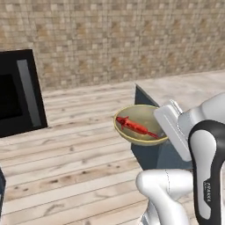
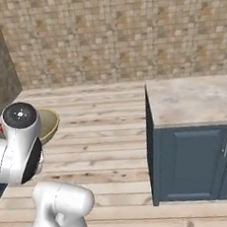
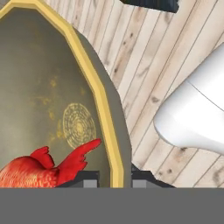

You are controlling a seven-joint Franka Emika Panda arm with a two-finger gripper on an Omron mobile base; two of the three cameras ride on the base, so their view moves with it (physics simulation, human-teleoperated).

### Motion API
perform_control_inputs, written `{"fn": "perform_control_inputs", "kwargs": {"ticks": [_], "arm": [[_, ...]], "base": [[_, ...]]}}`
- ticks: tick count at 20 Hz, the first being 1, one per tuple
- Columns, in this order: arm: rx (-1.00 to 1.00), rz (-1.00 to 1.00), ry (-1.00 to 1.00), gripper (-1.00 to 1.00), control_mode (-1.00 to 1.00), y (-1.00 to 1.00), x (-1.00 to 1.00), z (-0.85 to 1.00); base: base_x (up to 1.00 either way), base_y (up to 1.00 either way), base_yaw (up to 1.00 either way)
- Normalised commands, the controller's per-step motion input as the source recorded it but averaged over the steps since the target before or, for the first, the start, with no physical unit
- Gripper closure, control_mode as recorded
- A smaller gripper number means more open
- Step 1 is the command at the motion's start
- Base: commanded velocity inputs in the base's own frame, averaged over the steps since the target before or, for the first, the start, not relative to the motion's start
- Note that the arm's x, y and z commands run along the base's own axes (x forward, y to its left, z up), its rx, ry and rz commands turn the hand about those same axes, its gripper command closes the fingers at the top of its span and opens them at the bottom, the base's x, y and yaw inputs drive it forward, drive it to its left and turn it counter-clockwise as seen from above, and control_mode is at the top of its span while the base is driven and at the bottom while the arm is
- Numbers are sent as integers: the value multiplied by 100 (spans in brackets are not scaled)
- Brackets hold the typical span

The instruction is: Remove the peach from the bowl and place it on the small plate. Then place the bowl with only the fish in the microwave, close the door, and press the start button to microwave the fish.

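Here my jaws pinch the yellow rim of the bowl (image 3: 52, 87), one fingertip inside the wall and one outside, as the hand view shows at its lower edge. The bowl hangs from that single grip in the air above the wooden floor (image 1: 66, 154), off the corner of the blue cabinet (image 2: 190, 162), with nothing under it. Inside it lies only the fish (image 1: 137, 127), red and slender, stretched across the base with its tail close to my fingers; no peach is in the bowl, so I judge the first part done and the carry to the microwave (image 1: 17, 92) to be the step in hand. The microwave stands to the left in the left base view, its dark door window visible and its grey handle beside it, well apart from the bowl. To do this well I should keep the bowl level, since a one-sided rim grip lets it sag and the fish could slide out, move slowly across, and bring the bowl in low through the opening without knocking the frame.
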Motion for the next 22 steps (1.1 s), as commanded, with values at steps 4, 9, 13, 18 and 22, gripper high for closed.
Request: {"fn": "perform_control_inputs", "kwargs": {"ticks": [4, 9, 13, 18, 22], "arm": [[0, 0, 0, 100, 100, 0, 0, 0], [0, 0, 0, 100, 100, 0, 0, 0], [0, 0, 0, 100, 100, 0, 0, 0], [0, 0, 0, 100, 100, 0, 0, 0], [0, 0, 0, 100, 100, 0, 0, 0]], "base": [[100, 18, -15], [100, 3, 4], [100, 0, 35], [84, 0, 57], [65, 0, 68]]}}
